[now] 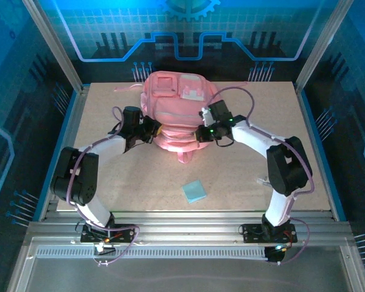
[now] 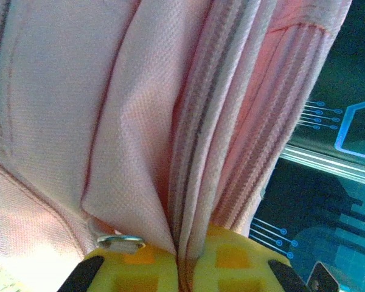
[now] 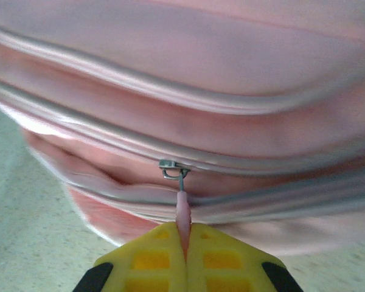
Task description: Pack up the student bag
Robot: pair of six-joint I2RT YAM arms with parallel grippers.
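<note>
The student bag [image 1: 177, 109] lies on the far middle of the surface [image 1: 243, 176], with its lighter front pockets facing up. Its near edge sits between my two arms. One pink strap [image 1: 185, 157] pokes out from the near edge towards me, and another [image 1: 128, 89] trails off at the far left corner of the bag.

My left end effector [image 1: 153, 129] is at the bag's near left side. From the left wrist, that end effector [image 2: 184, 254] is closed, and its yellow fingers [image 2: 140, 267] pinch a fold of the bag's [image 2: 79, 109] pink fabric right along a zipper seam [image 2: 198, 121]. The cloth rises straight out from between the pads. A small metal ring [image 2: 123, 242] rests just beside the left finger, touching its tip.

My right end effector [image 1: 202, 134] is at the bag's near right side. From the right wrist, that end effector [image 3: 185, 236] is also closed, and it grips the thin pink zipper pull [image 3: 182, 210], which runs up from between the yellow fingers [image 3: 228, 258]. The pull hangs from a grey metal slider [image 3: 172, 168] that sits on a zipper line running left to right across the bag [image 3: 201, 55]. The fabric above and below that line bulges in soft folds, and the bag's lower edge touches the speckled surface [image 3: 30, 231].

A light blue flat square [image 1: 194, 192] lies on the near part of the surface, slightly right of centre. It is well apart from the bag and from both end effectors.
</note>
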